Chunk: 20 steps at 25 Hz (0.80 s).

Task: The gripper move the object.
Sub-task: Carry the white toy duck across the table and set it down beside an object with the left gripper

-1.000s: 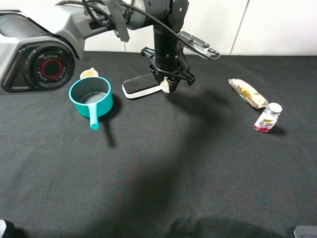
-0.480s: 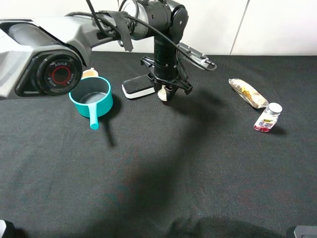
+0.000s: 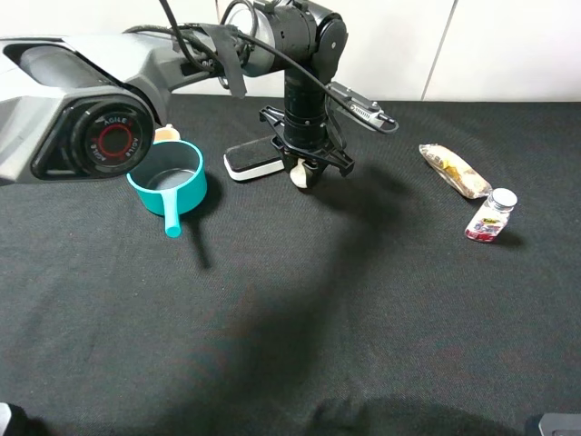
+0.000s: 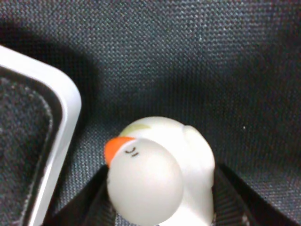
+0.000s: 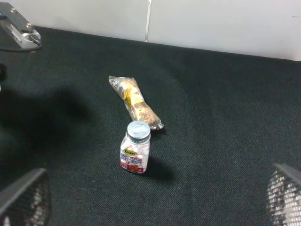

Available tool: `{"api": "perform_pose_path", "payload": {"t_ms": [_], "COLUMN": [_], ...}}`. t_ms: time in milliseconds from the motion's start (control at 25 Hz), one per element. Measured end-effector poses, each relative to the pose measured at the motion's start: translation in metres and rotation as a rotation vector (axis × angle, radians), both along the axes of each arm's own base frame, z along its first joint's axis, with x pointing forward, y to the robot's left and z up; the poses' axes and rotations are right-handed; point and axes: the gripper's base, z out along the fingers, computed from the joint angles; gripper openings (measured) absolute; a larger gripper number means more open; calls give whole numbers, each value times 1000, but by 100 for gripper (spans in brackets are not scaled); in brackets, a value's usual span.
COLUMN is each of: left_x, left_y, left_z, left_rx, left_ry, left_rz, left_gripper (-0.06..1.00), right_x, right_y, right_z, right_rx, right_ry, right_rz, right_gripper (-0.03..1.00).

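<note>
Left claw, clamped on the cream-white object, is carrying it slightly lower than a second ago and slowing just beside the eraser, close over the desk; set-down is likely nearing.

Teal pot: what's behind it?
A small tan round thing peeks out behind the pot, beside the left arm. The pot's rim and the arm cover most of it, so what it is cannot be told.

The object is just right of the eraser, pot farther left.
</note>
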Motion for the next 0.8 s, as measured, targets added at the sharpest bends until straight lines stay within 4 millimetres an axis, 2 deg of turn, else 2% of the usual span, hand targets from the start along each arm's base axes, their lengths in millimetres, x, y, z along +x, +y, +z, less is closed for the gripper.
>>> {"api": "perform_pose_path", "payload": {"t_ms": [800], "left_x": [0], "left_y": [0], "left_z": [0], "left_rx": [1], "left_ry": [-1], "left_rz": [0], "left_gripper": [50], "right_x": [0], "right_y": [0], "right_z": [0], "right_rx": [0], "right_ry": [0], "right_rz": [0], "right_gripper": [69]}}
